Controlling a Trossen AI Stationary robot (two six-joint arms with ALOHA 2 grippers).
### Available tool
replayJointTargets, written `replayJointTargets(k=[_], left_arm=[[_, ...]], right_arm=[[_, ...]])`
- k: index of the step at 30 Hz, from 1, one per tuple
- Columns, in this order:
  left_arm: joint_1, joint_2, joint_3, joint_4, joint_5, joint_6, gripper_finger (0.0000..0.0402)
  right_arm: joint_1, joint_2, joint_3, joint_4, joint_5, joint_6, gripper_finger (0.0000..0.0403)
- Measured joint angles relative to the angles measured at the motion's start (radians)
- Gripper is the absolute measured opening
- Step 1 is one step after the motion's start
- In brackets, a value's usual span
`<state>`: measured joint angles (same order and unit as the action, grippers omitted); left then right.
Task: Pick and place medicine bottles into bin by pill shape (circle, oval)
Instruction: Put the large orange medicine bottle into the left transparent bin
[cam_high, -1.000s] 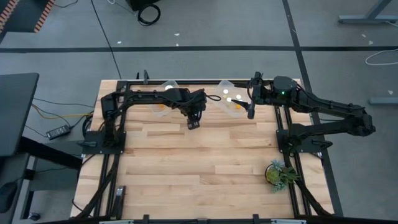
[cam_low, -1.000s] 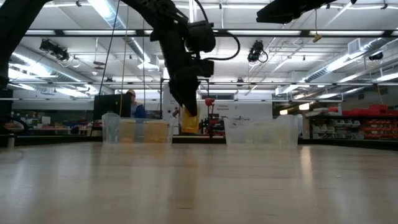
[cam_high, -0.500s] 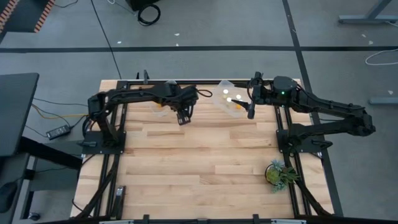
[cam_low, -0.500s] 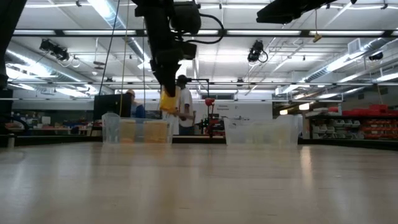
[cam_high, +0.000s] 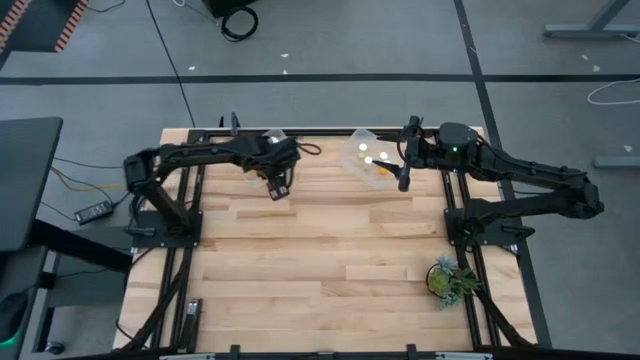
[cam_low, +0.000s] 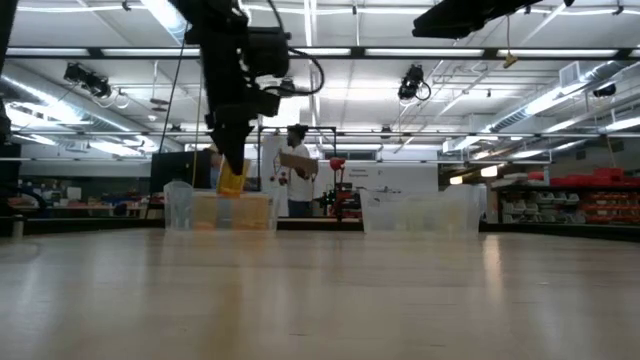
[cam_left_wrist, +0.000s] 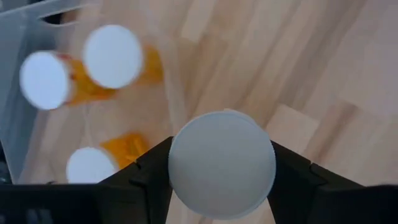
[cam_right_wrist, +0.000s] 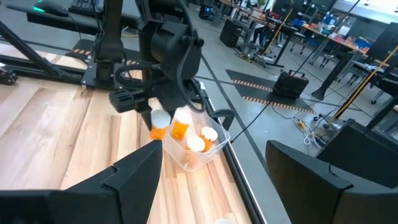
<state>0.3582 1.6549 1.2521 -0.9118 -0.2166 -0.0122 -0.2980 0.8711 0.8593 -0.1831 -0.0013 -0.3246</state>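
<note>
The wooden table (cam_high: 330, 250) stands in a large hall with ceiling lights, where a person (cam_low: 296, 180) is seen far behind. The left gripper (cam_high: 277, 187) is clamped on a medicine bottle (cam_left_wrist: 222, 164), above the table and just beside the left bin (cam_left_wrist: 28, 93), which holds three bottles. The held bottle hangs upright, its white cap toward the wrist. The right gripper (cam_high: 404, 181) waits with fingers apart, high above the right bin (cam_high: 366, 160).
</note>
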Motion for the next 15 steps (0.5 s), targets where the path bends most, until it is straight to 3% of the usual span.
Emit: replayJointTargets(k=[10, 15], left_arm=[[0.098, -0.274, -0.279, 0.251, -0.001, -0.065, 0.0217], [0.15, -0.336, -0.394, 0.394, -0.001, -0.109, 0.021]], right_arm=[[0.0, 0.0, 0.0, 0.007, 0.0, 0.005, 0.0294], [0.0, 0.0, 0.0, 0.02, 0.0, 0.007, 0.0294]])
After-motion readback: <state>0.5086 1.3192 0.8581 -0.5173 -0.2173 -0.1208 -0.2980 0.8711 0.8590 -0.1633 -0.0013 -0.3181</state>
